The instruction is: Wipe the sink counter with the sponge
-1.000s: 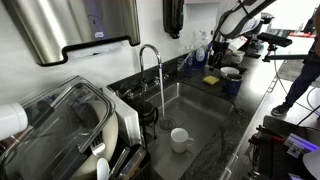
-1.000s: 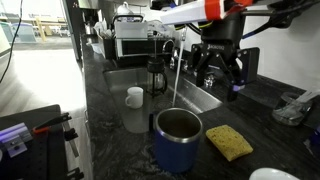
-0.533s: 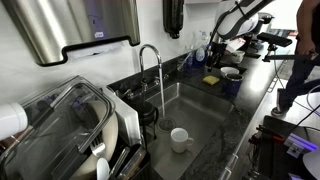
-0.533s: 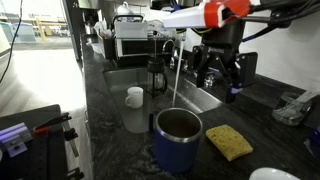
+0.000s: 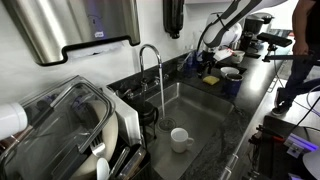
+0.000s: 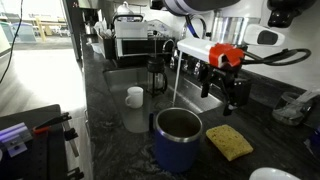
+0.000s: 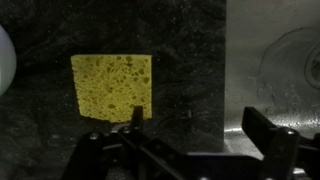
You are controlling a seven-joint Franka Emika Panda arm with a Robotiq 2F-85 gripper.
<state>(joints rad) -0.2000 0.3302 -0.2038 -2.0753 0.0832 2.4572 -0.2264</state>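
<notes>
Looks like the reaching step: the gripper (image 7: 196, 126) hangs empty, jaws wide apart, over the sink counter (image 7: 150, 25) where the sponge (image 7: 112, 87) lies flat, so next it should centre on it, drop and pinch.

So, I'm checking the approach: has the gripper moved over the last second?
Yes. In an exterior view the gripper has come down toward the sponge, which lies unmoved beside the blue tumbler; the jaws are open.
</notes>
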